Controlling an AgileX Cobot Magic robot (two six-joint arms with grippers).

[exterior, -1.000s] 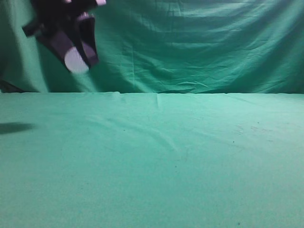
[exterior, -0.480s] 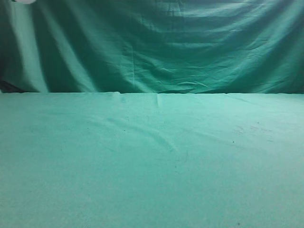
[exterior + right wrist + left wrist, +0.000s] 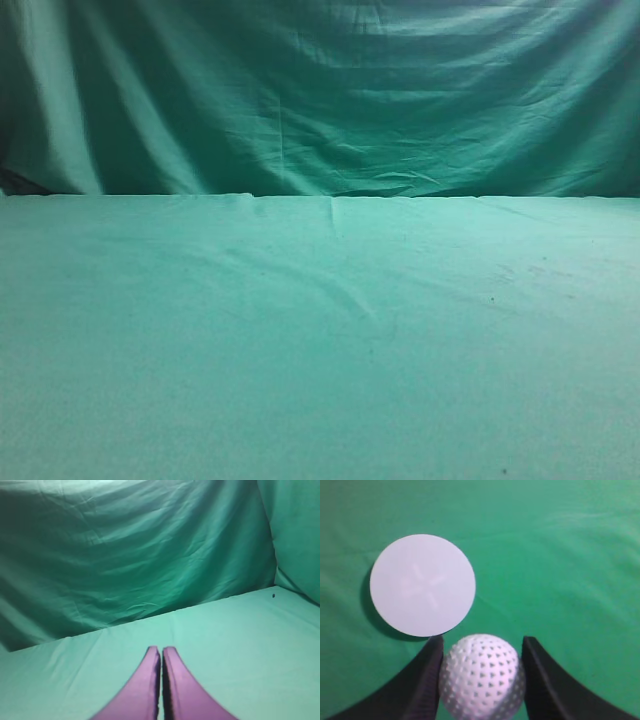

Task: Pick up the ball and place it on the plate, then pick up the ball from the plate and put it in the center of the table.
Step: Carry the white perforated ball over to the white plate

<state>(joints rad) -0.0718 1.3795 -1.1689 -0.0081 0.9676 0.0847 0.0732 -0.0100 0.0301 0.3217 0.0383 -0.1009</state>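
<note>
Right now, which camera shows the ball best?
The left wrist view: the ball fills the gap between the left gripper fingers, near the white plate. The exterior and right wrist views show none of it.

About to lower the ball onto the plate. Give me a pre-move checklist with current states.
1. Ball held between the left gripper fingers: ok, a finger on each side.
2. Plate in sight and bare: ok, nothing lies on it.
3. Ball lined up over the plate: not ok, in the left wrist view the plate sits up and to the left of the ball.
4. Height above the table: cannot tell.
5. Right gripper out of the way: ok, shut, over bare cloth.
6. Exterior view of the move: not ok, neither arm shows there.
</note>
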